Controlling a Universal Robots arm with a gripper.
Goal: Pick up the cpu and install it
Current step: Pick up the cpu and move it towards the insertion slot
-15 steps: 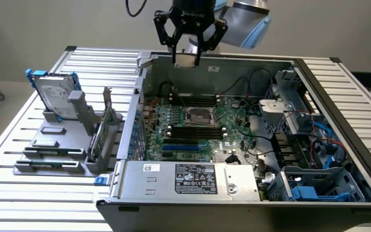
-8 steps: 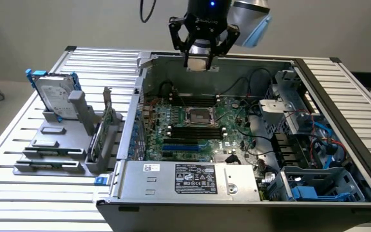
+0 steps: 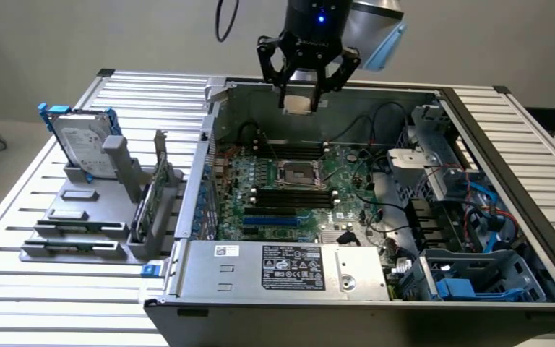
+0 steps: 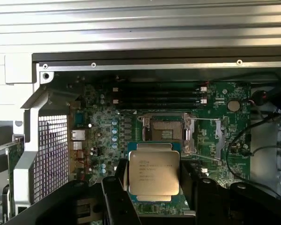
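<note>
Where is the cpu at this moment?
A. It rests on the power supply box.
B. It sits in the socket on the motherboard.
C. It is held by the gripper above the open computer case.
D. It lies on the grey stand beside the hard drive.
C: the cpu is clamped between the fingers of the gripper above the case, and the socket on the motherboard is empty.

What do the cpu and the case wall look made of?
cpu: metal lid, satin silver, soft glare with etched lettering; the green edge suggests a circuit-board base. case wall: likely sheet steel, matte grey, with a punched vent grid and folded edges.
</note>
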